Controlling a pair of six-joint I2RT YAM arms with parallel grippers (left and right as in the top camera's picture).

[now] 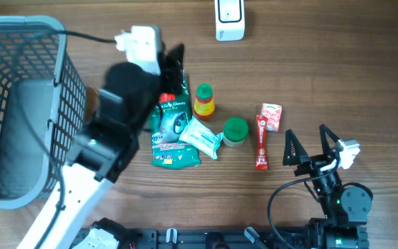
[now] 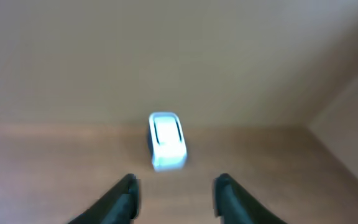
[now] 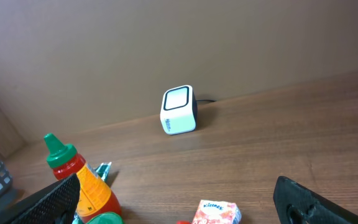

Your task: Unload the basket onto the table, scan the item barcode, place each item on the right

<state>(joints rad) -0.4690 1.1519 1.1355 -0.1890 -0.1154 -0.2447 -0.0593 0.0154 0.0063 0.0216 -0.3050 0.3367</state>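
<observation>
Jaws left: left gripper [image 2: 176, 190] parted, empty, by glove packet [image 1: 175, 149] top edge.
Jaws right: right gripper [image 1: 307, 135] spread wide, empty, lower right.
Barcode scanner [image 1: 229, 19]: top centre.
Glove packet: frame centre, beside sauce bottle [image 1: 204, 102].

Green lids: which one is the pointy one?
The cap on the orange sauce bottle; the other green lid, beside the red sachet, is wide, round and flat.

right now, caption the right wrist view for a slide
Open right gripper faces the white scanner across the table, sauce bottle and Kleenex pack nearby.
</observation>
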